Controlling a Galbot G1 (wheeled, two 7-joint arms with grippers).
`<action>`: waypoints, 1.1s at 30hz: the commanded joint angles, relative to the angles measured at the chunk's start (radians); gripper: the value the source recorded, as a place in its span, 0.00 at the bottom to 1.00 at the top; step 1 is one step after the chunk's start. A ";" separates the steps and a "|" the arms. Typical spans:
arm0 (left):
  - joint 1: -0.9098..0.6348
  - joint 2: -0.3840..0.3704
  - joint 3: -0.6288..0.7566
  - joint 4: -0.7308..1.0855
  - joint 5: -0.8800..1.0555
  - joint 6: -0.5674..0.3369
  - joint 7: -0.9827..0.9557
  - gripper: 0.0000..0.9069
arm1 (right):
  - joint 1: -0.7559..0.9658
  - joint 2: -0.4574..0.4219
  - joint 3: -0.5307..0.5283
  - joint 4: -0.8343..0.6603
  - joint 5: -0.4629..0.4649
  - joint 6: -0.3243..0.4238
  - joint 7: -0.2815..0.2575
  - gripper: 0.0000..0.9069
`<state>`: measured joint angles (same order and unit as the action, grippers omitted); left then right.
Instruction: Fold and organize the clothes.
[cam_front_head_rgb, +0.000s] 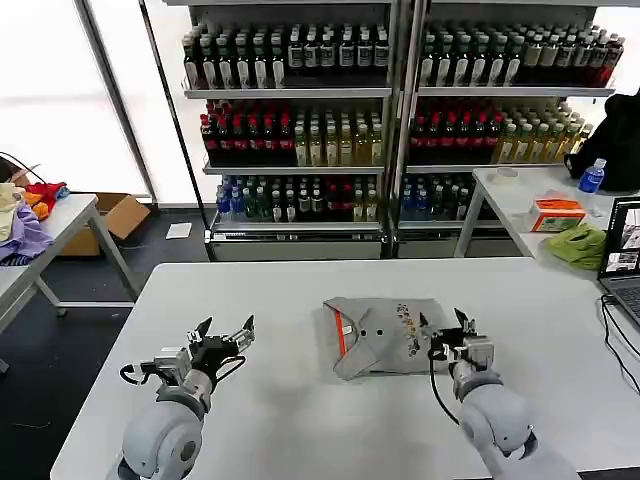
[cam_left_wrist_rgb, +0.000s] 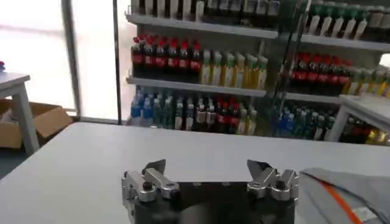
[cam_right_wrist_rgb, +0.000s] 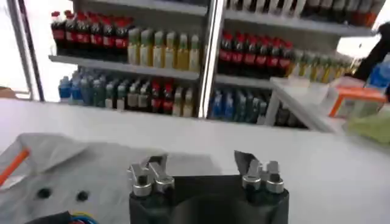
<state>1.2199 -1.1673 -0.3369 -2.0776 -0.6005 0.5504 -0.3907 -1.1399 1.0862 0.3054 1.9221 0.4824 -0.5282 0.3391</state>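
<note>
Folded grey T-shirt (cam_front_head_rgb: 385, 335) lies mid-worktop (cam_front_head_rgb: 300, 420). Right tool (cam_front_head_rgb: 452, 338), open, hovers at its right edge; left tool (cam_front_head_rgb: 222, 340), open, idles left. Risk: a descending finger snags and unfolds the edge

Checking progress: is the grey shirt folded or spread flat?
Folded: the grey T-shirt lies as a compact rectangle, its collar open at the left end, on the white table.

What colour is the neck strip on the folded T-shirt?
Orange-red, on the grey T-shirt; clearest in the head view.
</note>
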 joint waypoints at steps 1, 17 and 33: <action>0.035 -0.013 0.006 0.003 0.038 -0.005 0.005 1.00 | -0.145 0.026 0.003 0.055 0.272 -0.045 0.071 1.00; 0.026 -0.004 0.012 0.004 0.021 0.013 0.008 1.00 | -0.126 0.007 0.016 0.027 0.410 -0.052 0.105 1.00; 0.004 -0.011 -0.003 -0.001 0.027 -0.073 0.024 1.00 | -0.119 -0.195 0.442 0.257 -0.084 -0.024 0.028 1.00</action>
<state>1.2325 -1.1689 -0.3391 -2.0836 -0.5873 0.5360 -0.3698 -1.2462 1.0090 0.4869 2.0694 0.6578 -0.5694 0.4074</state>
